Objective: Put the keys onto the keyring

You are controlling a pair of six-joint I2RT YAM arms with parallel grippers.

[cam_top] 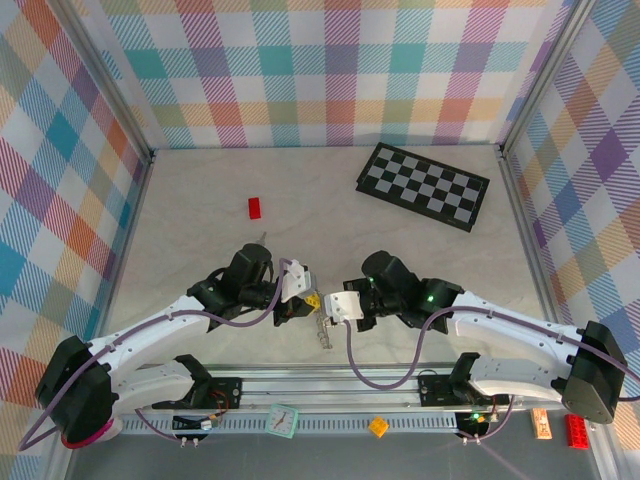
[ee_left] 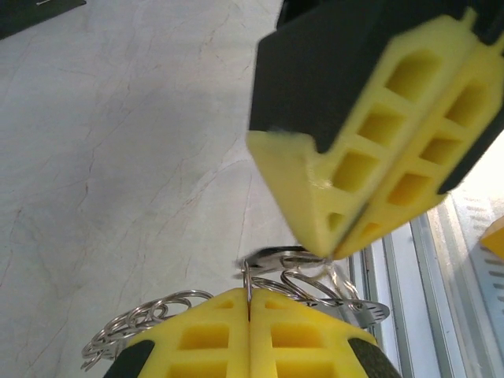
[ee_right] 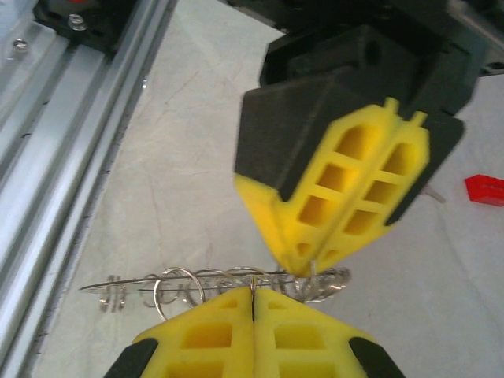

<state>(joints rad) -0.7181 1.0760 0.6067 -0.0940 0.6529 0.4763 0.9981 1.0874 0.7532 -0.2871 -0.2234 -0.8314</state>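
Closest in, just past the rail (cam_top: 300,380) at the arms' bases: the keyring (cam_top: 322,335), a short run of linked silver loops, long axis pointing from the near edge out toward the two meeting fingertips. Pinched partway along by both tools. Pressed fully closed, the left gripper (ee_left: 249,303), jaws flush, one wire loop nipped in the seam between them. Likewise closed, the right gripper (ee_right: 252,295), clamped on a neighbouring loop of the same chain, tip to tip with the other and nearly touching it. From the right wrist, strung sideways below the opposing tip, loose tail trailing off toward the rail. No coloured key head among the loops, as far as can be told, so nothing threaded yet. Farther out, just beyond the left wrist: a thin pale sliver (cam_top: 263,237), possibly one of the keys, too small to call. Past that, a red brick (cam_top: 255,207), well apart from the ring. Farthest, toward the back right: the chequered board (cam_top: 424,184). Judged from this layout: nothing to thread within reach of either tip, both tools taken up by the ring. Likely need: hold with one, free the other, reach away from the rail. Left arm the nearer to that sliver; second key not located.
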